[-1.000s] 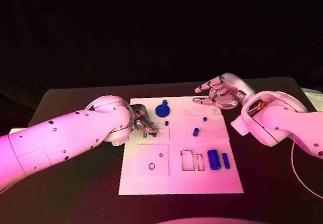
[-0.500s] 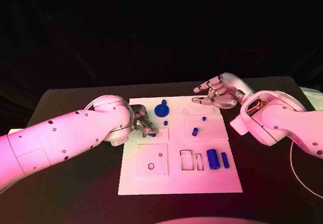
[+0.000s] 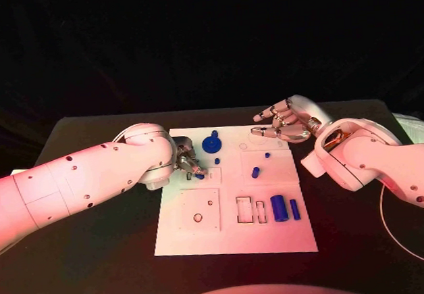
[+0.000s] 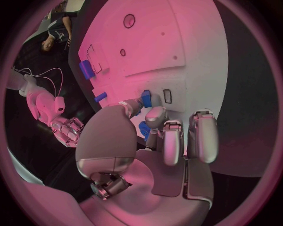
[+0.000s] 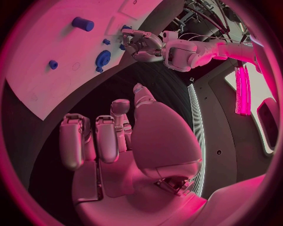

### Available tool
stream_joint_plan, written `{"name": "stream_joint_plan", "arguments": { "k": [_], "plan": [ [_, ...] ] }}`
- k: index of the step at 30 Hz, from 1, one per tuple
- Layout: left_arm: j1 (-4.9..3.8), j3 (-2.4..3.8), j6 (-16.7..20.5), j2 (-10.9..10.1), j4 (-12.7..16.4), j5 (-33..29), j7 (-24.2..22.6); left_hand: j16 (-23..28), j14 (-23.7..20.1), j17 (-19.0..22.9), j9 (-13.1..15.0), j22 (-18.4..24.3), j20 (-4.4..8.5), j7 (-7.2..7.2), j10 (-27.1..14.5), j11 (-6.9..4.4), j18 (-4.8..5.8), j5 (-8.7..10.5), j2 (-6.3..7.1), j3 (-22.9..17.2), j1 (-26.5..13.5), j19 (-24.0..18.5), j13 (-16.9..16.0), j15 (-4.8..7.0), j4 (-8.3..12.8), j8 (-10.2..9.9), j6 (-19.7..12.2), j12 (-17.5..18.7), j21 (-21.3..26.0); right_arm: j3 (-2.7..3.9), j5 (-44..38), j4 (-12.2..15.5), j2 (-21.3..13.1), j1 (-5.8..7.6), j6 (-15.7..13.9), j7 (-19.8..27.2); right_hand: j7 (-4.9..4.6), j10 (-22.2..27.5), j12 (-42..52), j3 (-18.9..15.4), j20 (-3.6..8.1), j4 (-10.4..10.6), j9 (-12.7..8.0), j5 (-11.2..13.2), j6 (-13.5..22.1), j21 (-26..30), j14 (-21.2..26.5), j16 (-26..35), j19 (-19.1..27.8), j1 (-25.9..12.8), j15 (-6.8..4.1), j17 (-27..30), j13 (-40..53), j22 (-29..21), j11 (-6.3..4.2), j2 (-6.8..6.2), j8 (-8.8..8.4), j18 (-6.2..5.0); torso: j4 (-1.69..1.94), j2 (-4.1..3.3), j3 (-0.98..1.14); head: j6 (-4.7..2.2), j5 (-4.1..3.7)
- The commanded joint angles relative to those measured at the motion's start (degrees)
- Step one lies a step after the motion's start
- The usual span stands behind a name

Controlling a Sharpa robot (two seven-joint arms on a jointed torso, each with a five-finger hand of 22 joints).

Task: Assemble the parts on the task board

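Note:
The white task board [image 3: 233,230] lies in the middle of the black table. My left hand [image 3: 186,161] is over the board's far left part and pinches a small blue part [image 4: 146,99] between thumb and a finger, beside a small rectangular slot [image 4: 167,96]. My right hand [image 3: 287,123] hovers over the board's far right corner, fingers apart and holding nothing. On the board are a round blue knob [image 3: 213,144], a small blue peg [image 3: 257,172], a thick blue cylinder [image 3: 278,209] and a thin blue one [image 3: 295,207].
Rectangular cut-outs [image 3: 245,210] and a round hole [image 3: 199,218] lie in the board's near half. Bare black table [image 3: 103,263] surrounds the board. A white cable [image 3: 399,232] runs along the table's right side.

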State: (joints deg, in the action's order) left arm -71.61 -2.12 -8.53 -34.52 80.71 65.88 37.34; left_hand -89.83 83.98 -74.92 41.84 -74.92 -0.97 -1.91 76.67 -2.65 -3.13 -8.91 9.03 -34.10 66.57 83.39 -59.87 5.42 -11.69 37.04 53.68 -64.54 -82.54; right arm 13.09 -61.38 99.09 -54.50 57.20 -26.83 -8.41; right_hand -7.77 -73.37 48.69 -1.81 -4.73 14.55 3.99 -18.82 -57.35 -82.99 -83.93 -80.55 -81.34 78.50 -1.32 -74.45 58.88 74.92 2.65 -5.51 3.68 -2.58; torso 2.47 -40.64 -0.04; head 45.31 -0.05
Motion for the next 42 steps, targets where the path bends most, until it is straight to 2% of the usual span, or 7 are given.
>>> {"name": "stream_joint_plan", "arguments": {
  "k": [1, 8, 13, 18, 27, 37, 42],
  "plan": [
    [0.41, -0.32, -2.73, 0.64, -0.74, -0.46, 0.60, -0.17, 6.02, -15.08, 0.14, -3.78, 0.15, 0.88, 0.50, -0.10, 0.39, -0.22, -0.15, -1.98, -1.32, 0.45, -0.25, 0.30, 2.63, -0.12, 0.96, -0.34, -0.44, 0.00, 0.97, 0.20, 0.00, -0.04, 0.80, -0.22, 0.10, 0.25, -0.06, -0.21, 0.03, 0.12, 0.06, -0.18, -0.47, 0.37, -2.93, 0.26, 0.18, -0.47, -0.21, -0.05, -0.06, 0.38, 0.01, 0.33, 0.23, -0.77, 0.05, 0.03, -0.01, 0.14, 0.09],
    [0.41, -0.33, -3.33, 1.65, -1.90, -0.48, 0.61, -0.17, 6.02, -15.08, 0.33, -4.20, 0.33, 1.12, 0.82, -0.30, 0.47, -0.15, -0.05, 0.44, -3.41, 0.69, -0.70, 0.47, 2.33, -0.22, 1.70, -0.84, -0.62, 0.00, 1.20, 0.25, 0.06, -0.04, 0.79, -0.43, 0.11, 0.26, -0.06, -0.32, 0.03, 0.31, 0.07, -0.28, -0.52, 0.37, -2.95, 0.26, 0.16, -0.58, -0.22, -0.08, -0.09, 0.40, 0.00, 0.51, 0.24, -0.76, -0.10, -0.01, -0.07, 0.09, 0.22],
    [0.41, -0.33, -3.31, 1.85, -2.16, -0.48, 0.59, -0.17, 6.02, -15.08, 0.42, -4.18, 0.38, 1.16, 0.78, -0.34, 0.46, -0.10, 0.06, 2.75, -4.67, 0.67, -0.56, 0.51, 2.00, -0.41, 2.08, -0.75, -0.54, 0.00, 1.25, 0.12, 0.06, -0.03, 0.87, -0.63, 0.11, 0.25, -0.05, -0.34, 0.03, 0.35, 0.07, -0.29, -0.53, 0.29, -2.95, 0.26, 0.07, -0.61, -0.22, -0.08, -0.09, 0.55, 0.00, 0.54, 0.24, -0.73, -0.01, 0.01, -0.05, 0.13, 0.14],
    [0.41, -0.33, -3.09, 2.01, -2.42, -0.48, 0.58, -0.17, 6.02, -15.08, 0.47, -4.25, 0.42, 1.16, 0.81, -0.34, 0.47, -0.07, -0.17, 4.55, -5.46, 0.70, -0.61, 0.53, 1.59, -0.60, 2.34, -0.80, -0.53, 0.00, 1.32, -0.09, 0.06, -0.02, 0.68, -0.70, 0.11, 0.30, -0.15, -0.38, 0.03, 0.40, 0.07, -0.27, -0.53, 0.26, -2.94, 0.29, 0.04, -0.65, -0.22, -0.03, -0.17, 0.61, 0.00, 0.56, 0.24, -0.72, 0.05, 0.05, -0.11, 0.17, 0.11],
    [0.41, -0.32, -3.25, 2.18, -2.79, -0.48, 0.58, -0.17, 6.02, -15.08, 0.65, -4.74, 0.43, 1.27, 1.09, -0.40, 0.58, -0.09, -0.76, 7.26, -6.61, 0.97, -0.83, 0.55, 0.67, -0.69, 2.96, -1.07, -0.76, 0.00, 1.45, -0.18, 0.09, -0.02, 0.61, -1.06, 0.11, 0.36, -0.17, -0.81, 0.04, 0.92, 0.06, -0.21, -0.54, 0.30, -2.93, 0.38, 0.05, -1.07, -0.22, 0.04, -0.28, 0.54, 0.02, 0.79, 0.21, -0.73, -0.05, -0.01, -0.09, 0.18, 0.12],
    [0.41, -0.30, -3.23, 2.18, -3.29, -0.48, 0.63, -0.17, 6.02, -15.08, 1.03, -5.20, 0.47, 1.34, 1.44, -0.45, 0.66, 0.22, -0.14, 15.42, -9.50, 1.18, -0.81, 0.57, -1.91, -0.82, 3.81, -1.17, -0.91, 0.00, 1.46, -0.26, 0.07, -0.01, 0.15, -1.77, 0.10, 0.43, -0.17, -1.41, 0.03, 1.58, 0.05, -0.25, -0.55, 0.38, -2.90, 0.55, 0.11, -1.67, -0.20, 0.22, -0.39, 0.41, 0.05, 1.09, 0.20, -0.76, 0.02, 0.04, -0.08, 0.27, 0.07],
    [0.42, -0.28, -3.10, 2.17, -3.32, -0.48, 0.64, -0.17, 6.02, -15.08, 1.12, -5.26, 0.52, 1.41, 1.46, -0.51, 0.66, 0.55, -0.54, 18.36, -9.15, 1.19, -0.74, 0.62, -2.52, -1.04, 3.89, -1.11, -0.87, 0.00, 1.46, -0.31, 0.06, -0.01, 0.03, -1.94, 0.09, 0.48, -0.24, -1.53, 0.03, 1.69, 0.05, -0.26, -0.54, 0.42, -2.87, 0.63, 0.15, -1.78, -0.20, 0.33, -0.47, 0.34, 0.05, 1.19, 0.19, -0.78, 0.00, 0.07, -0.06, 0.29, 0.11]
  ]
}}
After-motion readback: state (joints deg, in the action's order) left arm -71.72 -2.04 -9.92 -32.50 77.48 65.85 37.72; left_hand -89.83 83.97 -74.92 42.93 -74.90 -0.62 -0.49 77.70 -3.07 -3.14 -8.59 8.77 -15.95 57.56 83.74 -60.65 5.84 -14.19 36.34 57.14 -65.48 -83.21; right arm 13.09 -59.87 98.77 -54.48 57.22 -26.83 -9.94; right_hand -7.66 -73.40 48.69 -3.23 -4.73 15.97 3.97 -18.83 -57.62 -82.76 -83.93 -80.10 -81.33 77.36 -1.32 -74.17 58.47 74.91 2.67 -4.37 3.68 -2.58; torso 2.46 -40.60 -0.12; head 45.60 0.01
